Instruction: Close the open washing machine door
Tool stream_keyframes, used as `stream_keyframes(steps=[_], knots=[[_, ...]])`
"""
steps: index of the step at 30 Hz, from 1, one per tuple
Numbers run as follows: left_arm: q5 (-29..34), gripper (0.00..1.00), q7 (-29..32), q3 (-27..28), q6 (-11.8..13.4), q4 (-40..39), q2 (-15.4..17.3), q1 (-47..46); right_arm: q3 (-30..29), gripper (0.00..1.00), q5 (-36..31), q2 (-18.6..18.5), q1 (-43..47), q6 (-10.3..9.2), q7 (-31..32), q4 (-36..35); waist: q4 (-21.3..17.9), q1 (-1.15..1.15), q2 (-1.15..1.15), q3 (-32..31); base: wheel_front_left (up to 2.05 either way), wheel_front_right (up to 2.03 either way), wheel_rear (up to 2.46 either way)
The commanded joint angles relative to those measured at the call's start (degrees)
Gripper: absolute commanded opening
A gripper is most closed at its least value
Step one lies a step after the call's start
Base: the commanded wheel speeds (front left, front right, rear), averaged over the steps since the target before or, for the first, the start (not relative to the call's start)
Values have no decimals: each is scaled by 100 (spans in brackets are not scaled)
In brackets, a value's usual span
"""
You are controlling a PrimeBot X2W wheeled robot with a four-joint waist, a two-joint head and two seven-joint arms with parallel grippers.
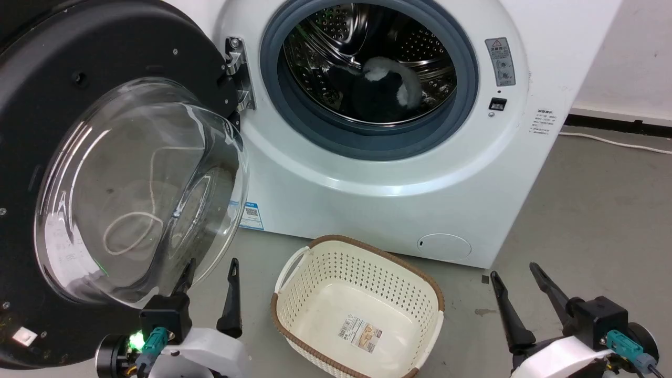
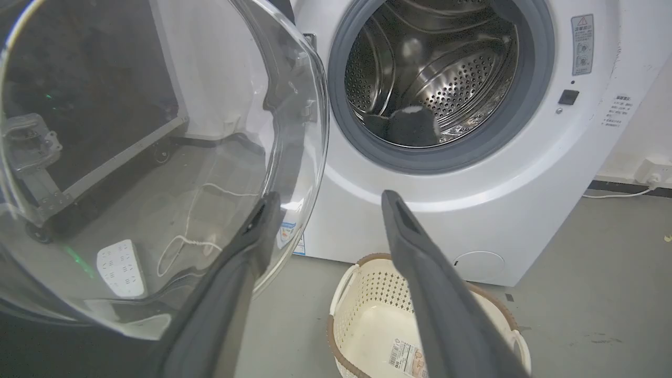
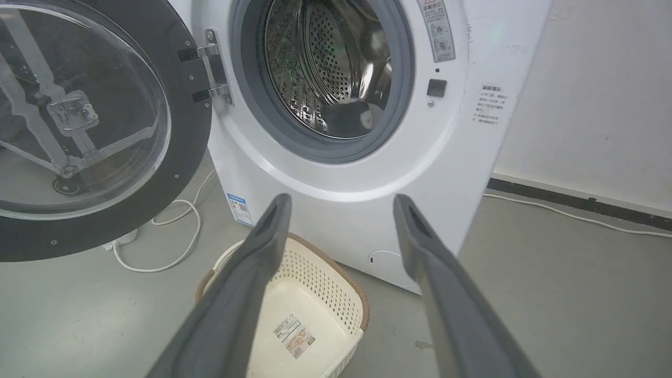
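One washing machine (image 1: pixel 378 173) stands white and square against the wall, its round opening uncovered, with the steel drum and grey seal in plain sight. One washing machine door (image 1: pixel 121 178) hangs swung fully out on the robot's left, black rim around a bulging clear bowl, held to the cabinet by one metal hinge (image 1: pixel 236 73). One cream perforated basket (image 1: pixel 315 283) with a brown rim sits on the floor just before the machine, with nothing in it but a label on its bottom.

There are two grippers, each with two dark fingers. The left gripper (image 1: pixel 211 265) is low beside the door, jaws spread wide and holding nothing. In the left wrist view its left-hand finger overlaps the lower edge of the glass bowl, while the other stands clear before the white front. Whether the finger touches the glass cannot be told. The right gripper (image 1: pixel 513 270) is well apart from the door, at the basket's far side, its jaws likewise wide and bare.

One dark garment (image 1: pixel 383 89) with pale patches lies in the drum. One white cable (image 3: pixel 178 241) loops on the floor under the door. The front carries one grey sticker (image 1: pixel 500 61) and one blue sticker (image 1: pixel 252 215).
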Motion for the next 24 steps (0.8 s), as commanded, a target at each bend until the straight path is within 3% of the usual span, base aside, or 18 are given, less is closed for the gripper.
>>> stream_keyframes(steps=[1, 23, 24], knots=[[-55, 100, -58, -20, 33, 23, 0, -17, 15, 100, 65, -3, 65, 1, -54, 24, 1, 0, 0, 0, 0, 0, 0], [-401, 100, -369, -224, 80, 197, 0, -46, 85, 100, 404, -5, 152, 2, -365, 192, 38, 0, 0, 9, 0, 0, 0], [-436, 34, -381, -221, 85, 193, 0, -46, 89, 100, 420, -5, 157, 2, -377, 197, 39, 0, 0, 8, 0, 0, 0]])
